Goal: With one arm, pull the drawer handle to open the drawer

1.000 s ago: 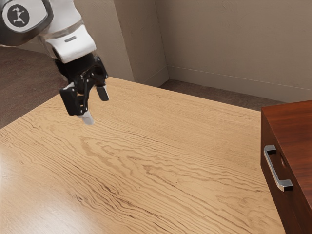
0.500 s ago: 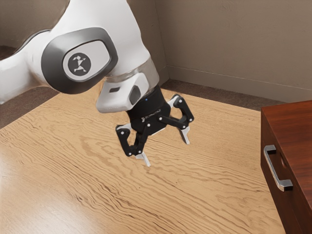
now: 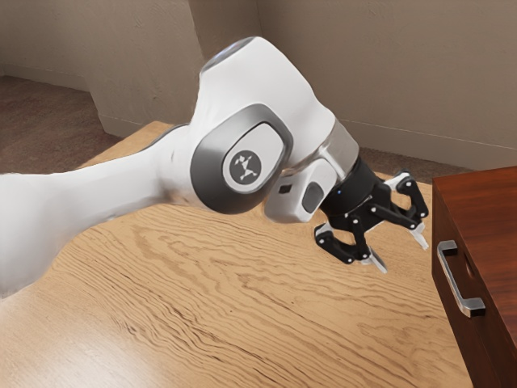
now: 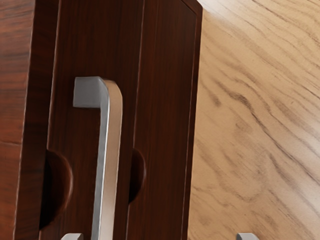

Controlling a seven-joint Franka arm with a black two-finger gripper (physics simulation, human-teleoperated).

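A dark red wooden drawer cabinet (image 3: 483, 212) stands at the exterior view's right edge of the table. A silver bar handle (image 3: 457, 277) is mounted on its front, which looks flush with the cabinet body. My black gripper (image 3: 399, 251) hangs open just to the left of the handle in the exterior view, a short gap away, with nothing between its fingers. The wrist view faces the drawer front (image 4: 165, 100) closely. The handle (image 4: 107, 150) runs across it over a round recess, and two grey fingertips (image 4: 247, 236) peek in at the edge.
The light wooden table (image 3: 242, 307) spreads under the arm with nothing else on it. My white arm crosses the exterior view from the left. Beige walls and a brown floor (image 3: 48, 121) lie behind the table.
My arm has swept from the exterior view's upper left across the table to the right, bringing the open gripper close to the drawer handle. The cabinet has not moved.
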